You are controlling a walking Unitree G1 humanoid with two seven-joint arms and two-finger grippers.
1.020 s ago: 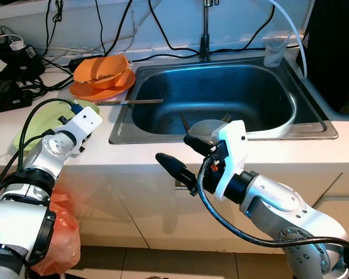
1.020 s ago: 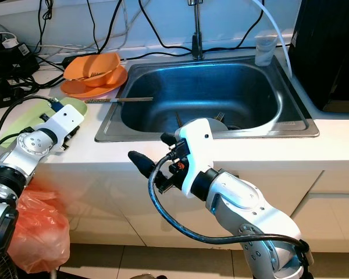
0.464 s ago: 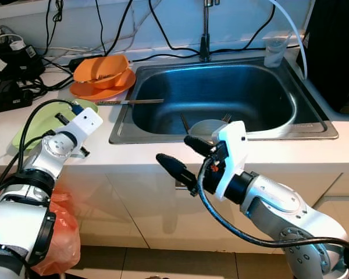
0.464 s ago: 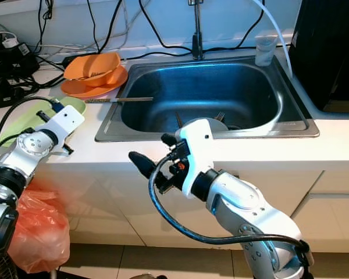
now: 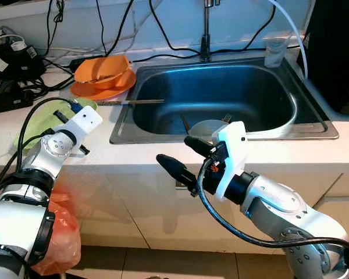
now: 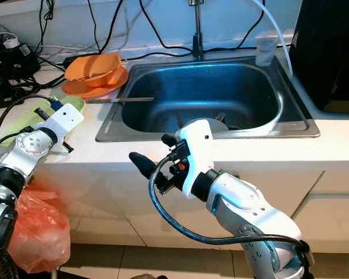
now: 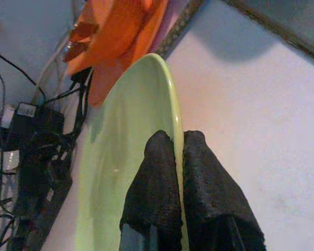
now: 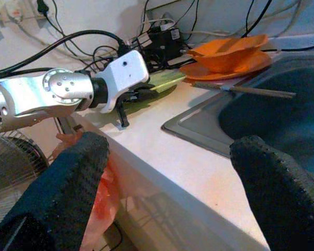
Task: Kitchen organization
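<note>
Left gripper point(image 7: 175, 157) fingers pinch the green plate point(image 7: 125, 157) rim, lifted off the tabletop point(image 5: 163, 152); right gripper point(image 5: 183, 157) hangs spread past the tabletop edge.

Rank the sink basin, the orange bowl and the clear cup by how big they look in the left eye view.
1. sink basin
2. orange bowl
3. clear cup, though it stands farther back, so its real size is unsure.

Evenly lit indoors, bright on the white bench point(image 5: 163, 152). Bluish sheen inside the sink point(image 5: 221, 93), with glare along its rim. Soft shadow under the bench edge. Head views sharp, little blur. Left wrist view hazy and soft, close tool fingers point(image 7: 162, 188) out of focus. Right wrist view: near fingers point(image 8: 68, 193) blurred, background clearer.
</note>
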